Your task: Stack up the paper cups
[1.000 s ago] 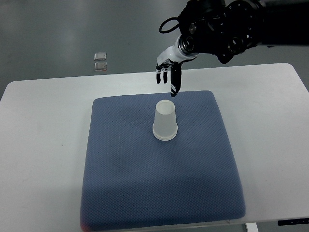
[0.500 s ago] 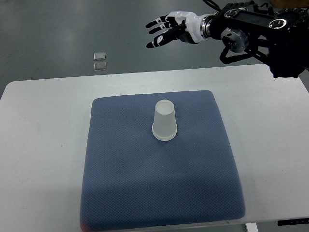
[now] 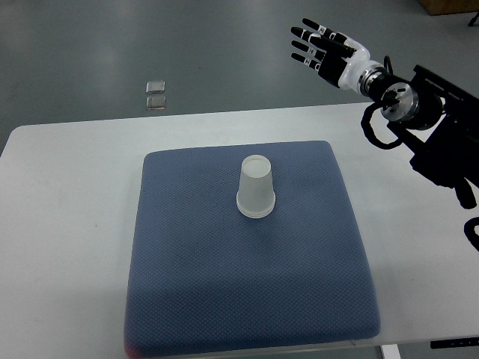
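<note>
An upside-down white paper cup stack stands on the blue mat, a little above the mat's middle. My right hand is raised high at the upper right, well away from the cups, past the table's far edge. Its fingers are spread flat and hold nothing. The black right arm runs in from the right edge. No left arm shows.
The mat lies on a white table. Two small clear squares lie on the grey floor beyond the table's far edge at the left.
The right hand has lifted from just behind the cup, swung up and to the right, and turned palm outward with fingers spread. The cups have not moved.
</note>
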